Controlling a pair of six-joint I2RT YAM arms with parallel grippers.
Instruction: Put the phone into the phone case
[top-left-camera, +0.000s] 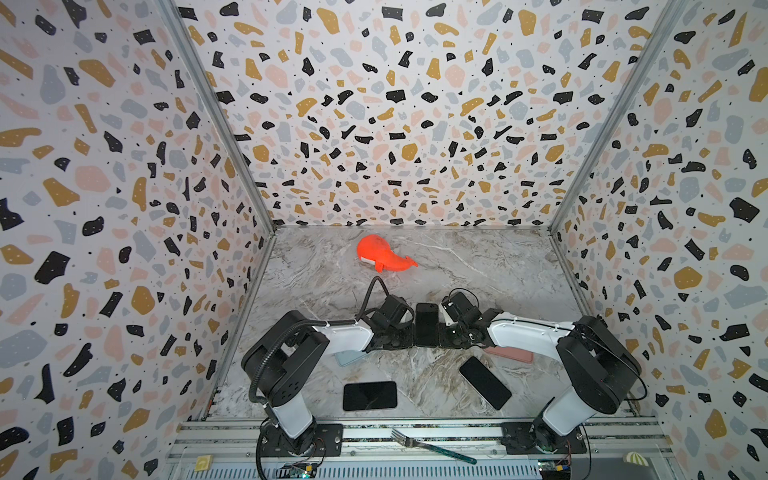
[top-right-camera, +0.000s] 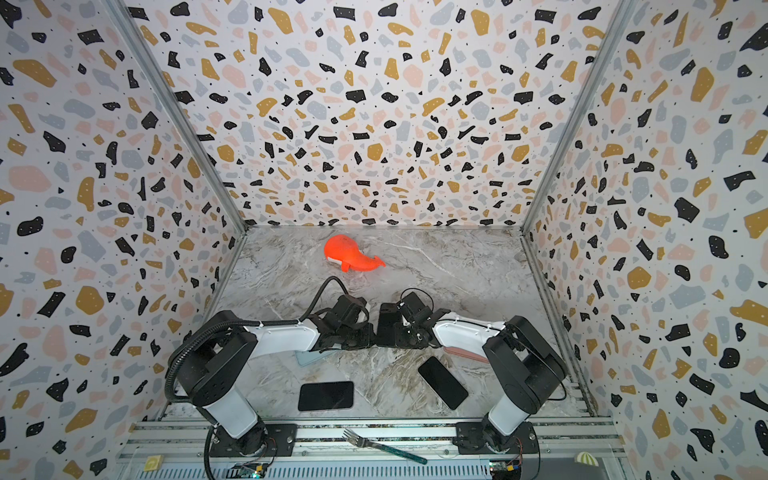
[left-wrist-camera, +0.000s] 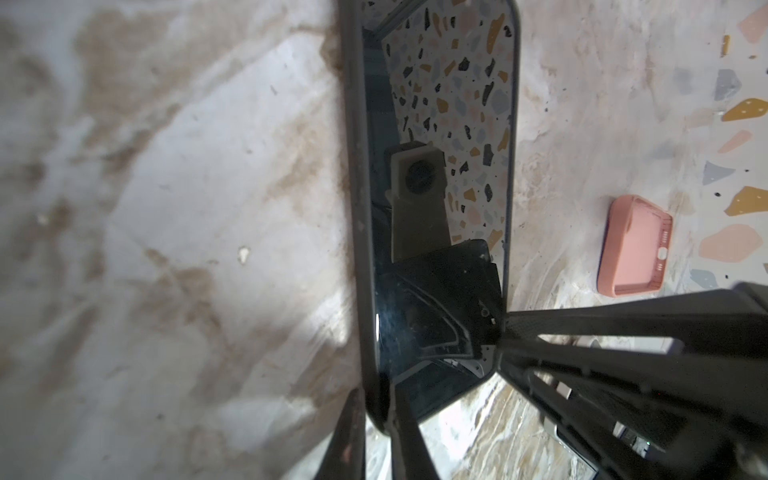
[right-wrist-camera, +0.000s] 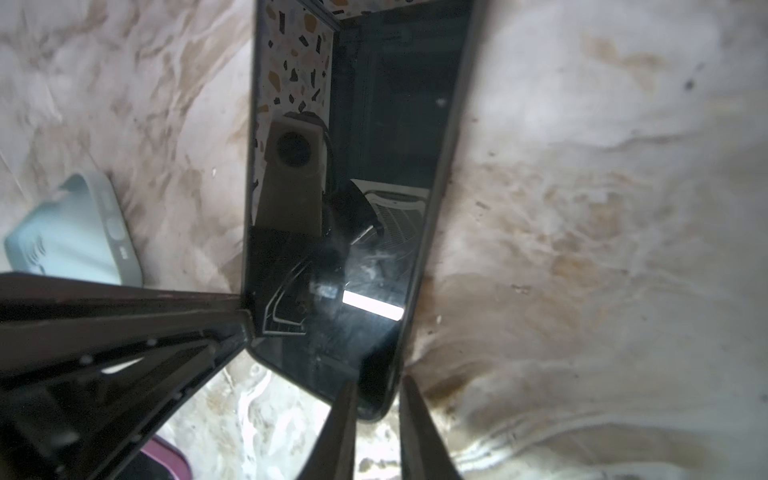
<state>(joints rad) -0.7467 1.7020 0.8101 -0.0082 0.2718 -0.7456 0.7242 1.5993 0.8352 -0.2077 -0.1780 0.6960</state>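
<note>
Left tool (left-wrist-camera: 378, 409): narrowly parted, set astride one long edge of the phone (top-left-camera: 427, 323) near its corner, one tip over the glass, one outside the rim. Cannot tell whether pinching or merely standing against it.

Right tool (right-wrist-camera: 377, 390): same stance on the opposite long edge, narrowly parted. Cannot tell the grip here either.

Phone: dark screen up, lying on the table (top-left-camera: 465, 257) at mid-depth, squarely between the two tools.

Phone case (left-wrist-camera: 353, 166): none on this phone; the dark rim in both wrist views is the phone's own frame.

Left arm (top-left-camera: 345, 332): rises from the front rail (top-left-camera: 415, 432), black elbow high, white forearm nearly level and reaching inward to centre, wrist bent down.

Right arm (top-left-camera: 528, 334): mirrors this from the other side.

Pale blue case (right-wrist-camera: 70, 232): on the table, partly under the left forearm.

Pink case (left-wrist-camera: 633, 245): open side up, partly under the right forearm.

Spare phone (top-left-camera: 370, 395): lying crosswise near the table's front edge.

Second spare phone (top-left-camera: 485, 382): angled, near the right arm.

Orange whale toy (top-left-camera: 384, 258): near the back wall (top-left-camera: 395, 124), well apart from both tools.

Fork (top-left-camera: 432, 449): on the front rail, between the arm bases.
</note>
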